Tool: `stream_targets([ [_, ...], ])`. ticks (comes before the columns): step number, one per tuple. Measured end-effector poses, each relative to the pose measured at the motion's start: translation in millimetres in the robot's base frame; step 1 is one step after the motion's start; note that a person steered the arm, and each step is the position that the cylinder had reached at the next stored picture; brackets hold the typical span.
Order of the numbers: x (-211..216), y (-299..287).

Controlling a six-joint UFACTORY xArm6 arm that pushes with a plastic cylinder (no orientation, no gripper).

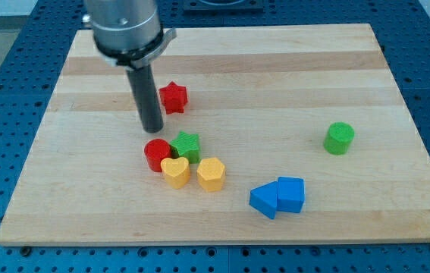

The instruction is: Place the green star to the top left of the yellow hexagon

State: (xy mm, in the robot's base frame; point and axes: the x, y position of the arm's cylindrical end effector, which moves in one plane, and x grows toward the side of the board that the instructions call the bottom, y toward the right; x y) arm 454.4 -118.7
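A glossy green plastic star block [187,144] sits left of the frame's centre, touching the upper left of the smooth yellow plastic hexagon block [210,174]; the task looks nearly or fully done. A red cylinder [156,155] and yellow heart [174,171] crowd its left. My tip [152,130], a plain dark rod with no hand to open or close, rests just behind the red cylinder. The counter [290,68] is pale grained wood.

Single elevated view, angled down across the whole wooden board [275,68], moderately near
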Motion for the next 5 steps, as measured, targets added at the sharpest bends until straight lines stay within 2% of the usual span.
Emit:
stream_targets([
  [5, 11, 69],
])
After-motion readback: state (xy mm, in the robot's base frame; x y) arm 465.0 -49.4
